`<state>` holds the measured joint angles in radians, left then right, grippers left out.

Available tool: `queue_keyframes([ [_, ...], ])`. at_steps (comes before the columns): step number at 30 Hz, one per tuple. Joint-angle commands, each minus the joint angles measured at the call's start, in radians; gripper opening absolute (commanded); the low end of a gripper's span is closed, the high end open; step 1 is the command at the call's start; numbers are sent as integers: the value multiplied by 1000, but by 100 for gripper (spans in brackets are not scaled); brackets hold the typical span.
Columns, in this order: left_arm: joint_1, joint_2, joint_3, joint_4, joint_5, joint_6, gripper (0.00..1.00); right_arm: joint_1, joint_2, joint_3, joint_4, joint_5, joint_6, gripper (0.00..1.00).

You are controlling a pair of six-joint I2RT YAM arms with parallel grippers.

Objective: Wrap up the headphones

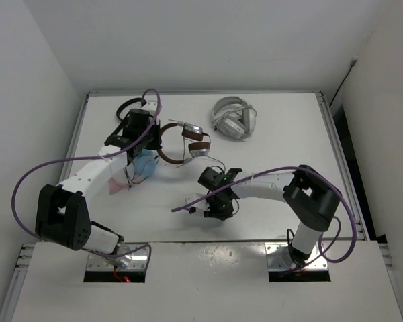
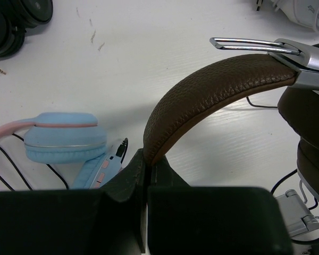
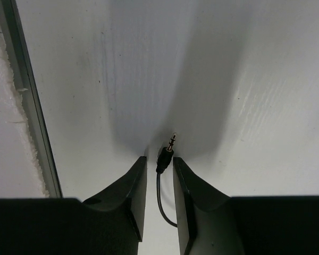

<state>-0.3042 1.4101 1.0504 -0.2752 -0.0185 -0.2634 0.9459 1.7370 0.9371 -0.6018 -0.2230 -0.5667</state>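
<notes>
Where the left arm stretches toward the upper left of the overhead view, the left pincer (image 2: 147, 159) is pressed together on the headphones (image 1: 185, 144), its two dark fingers clamping the middle of the brown leather headband (image 2: 218, 85). From that grip the headband arcs up to the upper right of the wrist view and meets a silver yoke (image 2: 308, 66). A dark brown ear pad (image 2: 308, 133) sits below the yoke at the right edge. Seen from above, the headphones lie in the upper middle of the white worktop (image 1: 282, 154), with the earcups turned to the right.

Their thin black cable (image 1: 218, 168) trails down from the earcups toward the middle of the frame, where the right arm bends in from the lower right. The right pincer (image 3: 159, 162) has its fingers a little apart, and the plug (image 3: 166, 154) at the cable's end lies between the tips. The plug is close against the finger on the right of the frame, and a strip of worktop shows between it and the other finger, so the plug is not squeezed. A metal strip (image 3: 29, 106) runs down the left side of that view.

A blue pair (image 2: 64, 135) with a pink band lies at the lower left of the left wrist view, just beside the clamped fingers. A black pair (image 2: 13, 21) fills the upper left corner. A white pair (image 1: 234, 119) rests at the upper right of the overhead view, well apart from both arms.
</notes>
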Motion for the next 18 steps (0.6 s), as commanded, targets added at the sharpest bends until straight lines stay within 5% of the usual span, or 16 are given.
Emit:
queue_keyframes([
  [1,16,-7,16,74,25,-20,0,-1,7,40,36,13,19,26],
  [10,25,-7,7,74,34,-20,0,17,52,40,37,51,57,23],
  [18,25,3,7,74,43,-20,0,17,99,78,-13,51,57,4],
])
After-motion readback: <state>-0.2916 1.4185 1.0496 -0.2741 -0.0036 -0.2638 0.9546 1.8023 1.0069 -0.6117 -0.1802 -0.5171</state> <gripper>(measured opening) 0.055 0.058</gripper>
